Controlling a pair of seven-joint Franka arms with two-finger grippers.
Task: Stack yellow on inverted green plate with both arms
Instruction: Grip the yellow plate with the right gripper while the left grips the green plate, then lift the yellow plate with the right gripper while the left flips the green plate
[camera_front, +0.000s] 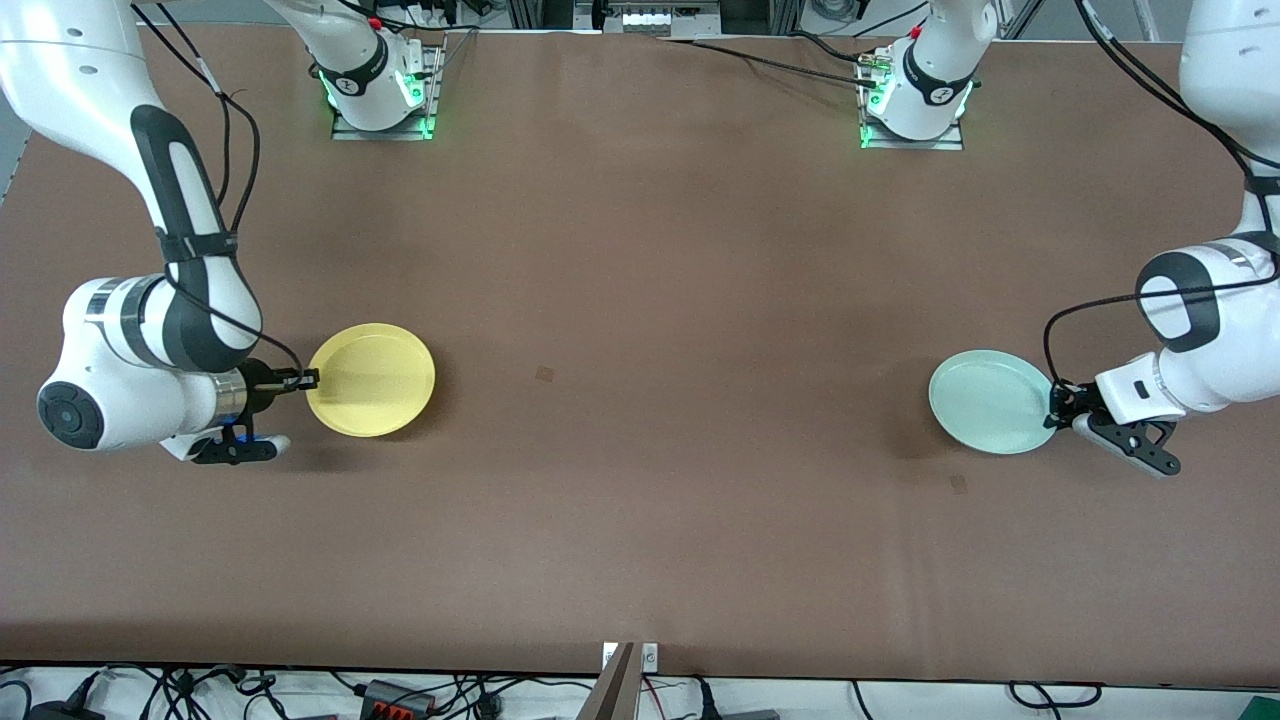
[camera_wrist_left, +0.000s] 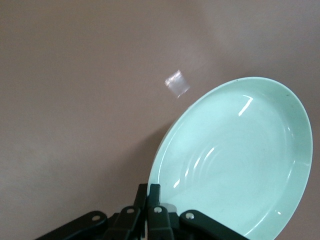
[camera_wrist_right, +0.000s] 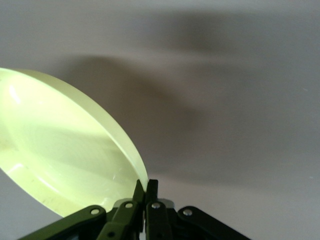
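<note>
Our right gripper (camera_front: 312, 379) fingers pinched the yellow (camera_front: 372, 380) plate's rim; our left gripper (camera_front: 1052, 417) fingers pinched the green plate (camera_front: 990, 401), both lifted off the table (camera_front: 640, 500). Inverting and stacking remained undone.

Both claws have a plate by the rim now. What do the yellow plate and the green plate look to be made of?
Yellow plate, held by the right claw: probably plastic, smooth and slightly see-through, since light glows through its thin wall. Green plate, held by the left claw: probably plastic too, glossy, with sharp white glints and faint moulded rings. Glazed ceramic can't be ruled out.
</note>
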